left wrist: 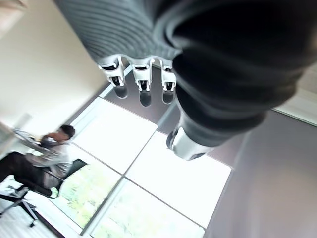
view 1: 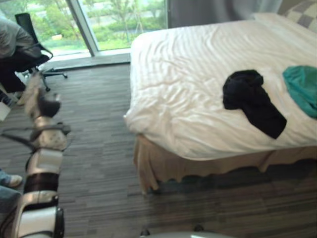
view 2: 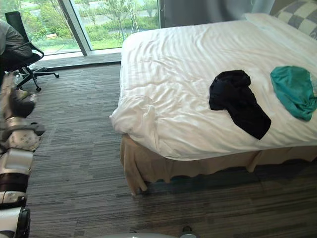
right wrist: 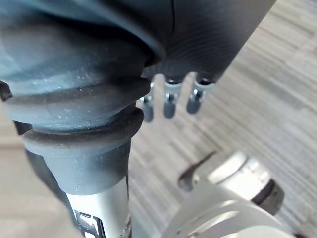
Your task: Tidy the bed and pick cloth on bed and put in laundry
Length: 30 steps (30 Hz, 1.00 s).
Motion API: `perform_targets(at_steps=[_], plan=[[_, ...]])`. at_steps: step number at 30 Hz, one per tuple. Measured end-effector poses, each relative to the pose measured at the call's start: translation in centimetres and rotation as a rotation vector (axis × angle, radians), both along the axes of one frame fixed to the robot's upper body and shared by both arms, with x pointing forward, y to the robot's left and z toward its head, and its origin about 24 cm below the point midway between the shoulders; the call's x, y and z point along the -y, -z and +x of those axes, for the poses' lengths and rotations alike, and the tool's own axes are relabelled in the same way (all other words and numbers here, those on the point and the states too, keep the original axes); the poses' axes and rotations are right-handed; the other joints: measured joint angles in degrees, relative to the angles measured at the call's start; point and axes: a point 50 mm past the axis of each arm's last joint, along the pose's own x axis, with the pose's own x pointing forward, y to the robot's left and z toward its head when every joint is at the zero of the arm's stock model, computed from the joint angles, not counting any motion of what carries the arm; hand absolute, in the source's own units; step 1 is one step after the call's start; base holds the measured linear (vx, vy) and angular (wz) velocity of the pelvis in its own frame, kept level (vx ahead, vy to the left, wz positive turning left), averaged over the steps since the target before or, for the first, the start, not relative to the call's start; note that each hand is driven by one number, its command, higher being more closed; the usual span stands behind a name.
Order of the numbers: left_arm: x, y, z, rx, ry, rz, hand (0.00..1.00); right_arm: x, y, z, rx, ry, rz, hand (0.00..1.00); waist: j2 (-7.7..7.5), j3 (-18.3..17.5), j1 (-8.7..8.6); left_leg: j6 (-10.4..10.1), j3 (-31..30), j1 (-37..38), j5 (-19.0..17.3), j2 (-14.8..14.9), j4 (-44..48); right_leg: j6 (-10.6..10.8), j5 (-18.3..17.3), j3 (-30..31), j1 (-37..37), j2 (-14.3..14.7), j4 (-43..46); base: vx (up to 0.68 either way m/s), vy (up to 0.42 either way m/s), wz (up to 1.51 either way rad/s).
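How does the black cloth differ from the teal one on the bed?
The black cloth is stretched long, its tail toward the near edge of the bed; the teal cloth is bunched rounder. Black lies mid-bed, teal nearer the pillow. Both lie crumpled on the bed, apart.

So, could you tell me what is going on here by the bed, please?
Nothing is being handled yet. A black cloth and a teal cloth lie apart on the white bed. The robot's left hand is raised over the carpet, away from the bed, its fingers relaxed and empty. The right hand hangs empty too. A person sits in a chair by the window.
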Motion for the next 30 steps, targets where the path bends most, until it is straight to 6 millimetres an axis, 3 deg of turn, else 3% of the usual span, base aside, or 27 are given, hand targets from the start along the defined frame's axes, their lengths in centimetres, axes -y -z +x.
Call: perform_targets(at_steps=[4, 8, 16, 22, 29, 30], plan=[[3.1, -2.8, 3.2, -0.033, 0.081, 0.124, 0.00, 0.4, -0.3, 2.4, 0.069, -0.011, -0.019, 0.00, -0.14, 2.38, -2.70, 0.11, 1.48, -2.73, 0.12, -0.12, 0.04, 0.25, 0.36, 1.89, -4.15, -0.05, 1.18, -0.01, 0.008, -0.20], [4.8, -6.3, 4.9, -0.010, 0.102, 0.197, 0.00, 0.2, -0.5, 4.9, 0.136, -0.005, -0.017, 0.00, -0.90, 5.60, -5.22, 0.53, 2.57, -6.23, 0.78, -0.38, 0.07, 0.40, 1.17, 3.29, -8.45, -0.19, 1.92, 0.00, 0.008, -0.18], [5.3, -10.8, 5.7, 0.051, 0.077, 0.192, 0.00, -0.8, -0.7, 6.6, 0.213, 0.046, 0.008, 0.00, -1.09, 12.16, -5.55, 0.64, 4.85, -10.94, 0.86, -0.33, 0.09, 0.42, 1.31, 5.79, -15.44, 0.13, 3.96, 0.00, -0.002, -0.14], [4.5, -11.7, 5.9, 0.024, 0.049, 0.197, 0.00, -0.9, -1.0, 7.6, 0.247, 0.047, 0.006, 0.00, -1.35, 15.69, -5.46, 0.72, 5.47, -13.82, 0.92, -0.39, 0.10, 0.42, 1.31, 6.02, -19.37, 0.19, 5.43, 0.02, 0.002, -0.06], [4.0, -10.4, 6.4, -0.101, 0.057, 0.198, 0.00, -1.3, -1.4, 9.7, 0.301, 0.022, 0.010, 0.00, -1.67, 17.69, -5.43, 0.73, 6.18, -14.69, 0.90, -0.32, 0.11, 0.41, 1.30, 5.98, -21.04, -0.05, 6.42, 0.05, 0.011, -0.03], [4.1, -10.3, 6.4, -0.113, 0.063, 0.203, 1.00, -1.4, -1.4, 10.0, 0.307, 0.008, 0.010, 0.00, -1.65, 17.95, -5.41, 0.73, 6.18, -14.68, 0.89, -0.31, 0.11, 0.41, 1.30, 5.88, -21.05, -0.06, 6.57, 0.04, 0.009, 0.03]])
